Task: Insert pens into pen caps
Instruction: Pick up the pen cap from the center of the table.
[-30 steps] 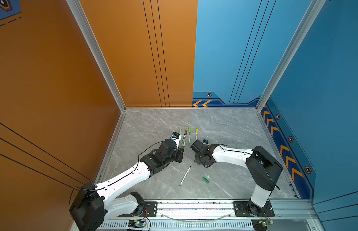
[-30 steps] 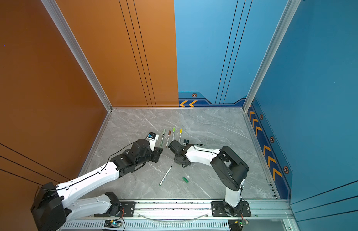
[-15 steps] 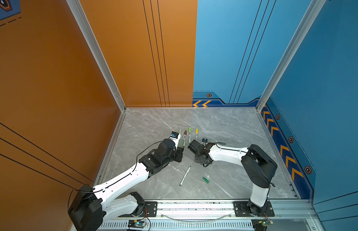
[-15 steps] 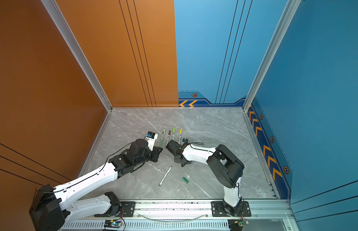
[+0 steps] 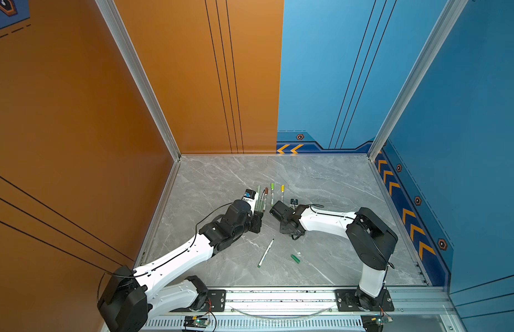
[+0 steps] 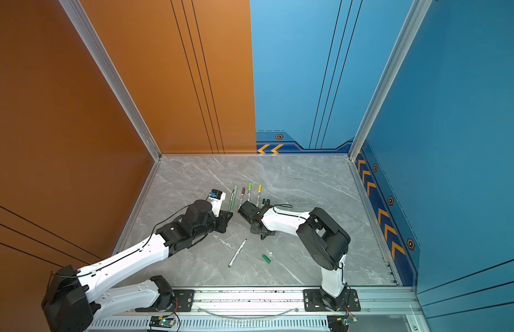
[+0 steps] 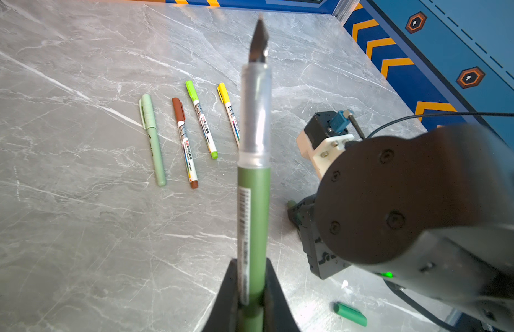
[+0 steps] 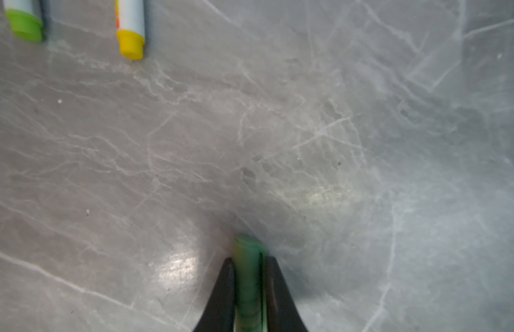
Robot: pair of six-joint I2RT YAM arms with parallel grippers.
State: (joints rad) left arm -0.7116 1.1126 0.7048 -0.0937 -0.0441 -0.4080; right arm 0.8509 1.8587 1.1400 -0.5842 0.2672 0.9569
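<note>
Over 1 second the right arm point(image 5: 327, 222) has swung inward toward the left arm point(image 5: 187, 253), elbow following and forearm reaching farther across the table point(image 5: 322, 184). The right gripper point(image 8: 250, 260) has closed the gap to the pen point(image 7: 253, 201) in the left gripper point(image 7: 250, 259) and now sits near it in both top views. Its jaws, wider 1 second ago, have drawn in around a dark green cap point(image 8: 246, 287), seen pinched between them in the right wrist view.

The left arm point(image 5: 175, 255) and the right arm point(image 5: 327, 222) have long white parts and chunky black joints. A thin black cable point(image 7: 465, 114) loops off the right one. The left hand point(image 7: 251, 263) and the right hand point(image 8: 250, 261) have pointed black fingers point(image 7: 225, 299).
</note>
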